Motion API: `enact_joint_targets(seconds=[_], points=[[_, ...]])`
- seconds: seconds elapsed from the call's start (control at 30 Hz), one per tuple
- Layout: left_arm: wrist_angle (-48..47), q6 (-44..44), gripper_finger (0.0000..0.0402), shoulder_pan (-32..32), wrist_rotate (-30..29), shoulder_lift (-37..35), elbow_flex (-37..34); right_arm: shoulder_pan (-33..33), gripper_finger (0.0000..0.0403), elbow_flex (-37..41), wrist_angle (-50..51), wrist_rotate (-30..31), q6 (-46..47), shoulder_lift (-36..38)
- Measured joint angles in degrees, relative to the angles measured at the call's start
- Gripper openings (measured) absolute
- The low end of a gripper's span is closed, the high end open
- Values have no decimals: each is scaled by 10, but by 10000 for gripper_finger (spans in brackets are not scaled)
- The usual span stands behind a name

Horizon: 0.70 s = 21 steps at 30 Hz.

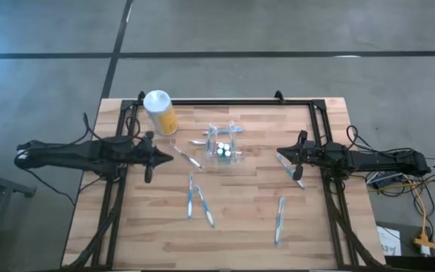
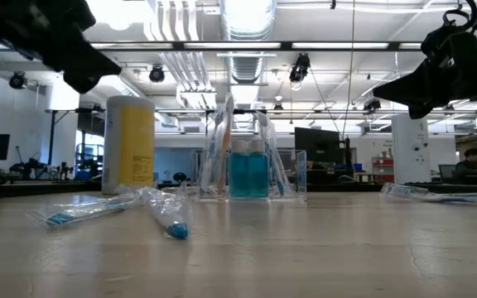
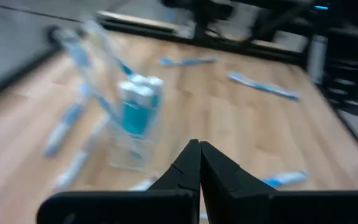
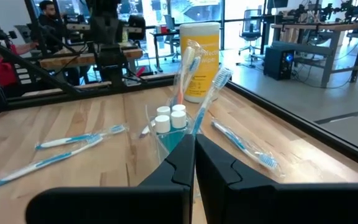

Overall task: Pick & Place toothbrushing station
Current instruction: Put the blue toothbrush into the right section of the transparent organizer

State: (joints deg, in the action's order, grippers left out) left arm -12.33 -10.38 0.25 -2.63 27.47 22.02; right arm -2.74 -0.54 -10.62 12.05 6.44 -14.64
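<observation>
The clear toothbrushing station [image 1: 224, 149] stands upright on its base at the table's middle. It holds small blue white-capped tubes and wrapped toothbrushes that lean out of its top. It also shows in the low view [image 2: 248, 170], the left wrist view [image 3: 132, 121] and the right wrist view [image 4: 174, 127]. My left gripper [image 1: 171, 157] is shut and empty, above the table to the station's left. My right gripper [image 1: 279, 153] is shut and empty, above the table to the station's right.
A yellow canister with a white lid [image 1: 159, 112] stands at the far left of the station. Several wrapped toothbrushes lie on the wood: near the left gripper [image 1: 186, 157], at the near middle [image 1: 198, 201], at the right [image 1: 290, 168] and near right [image 1: 279, 220].
</observation>
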Motion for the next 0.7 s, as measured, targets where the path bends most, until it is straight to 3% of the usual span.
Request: enact_joint_targets(seconds=[0.1, 0.23, 0.33, 0.7], points=[[9, -3, 5, -1, 30, -1, -22, 0, 11, 0, -3, 0, 0, -1], [7, -8, 3, 0, -29, -12, -42, 0, 11, 0, -3, 0, 0, -1], [37, 17, 4, 1, -36, -40, -55, 0, 11, 0, -3, 0, 0, -5], [-32, 8, 3, 1, -109, -192, -64, 0, 11, 0, -3, 0, -2, -13]])
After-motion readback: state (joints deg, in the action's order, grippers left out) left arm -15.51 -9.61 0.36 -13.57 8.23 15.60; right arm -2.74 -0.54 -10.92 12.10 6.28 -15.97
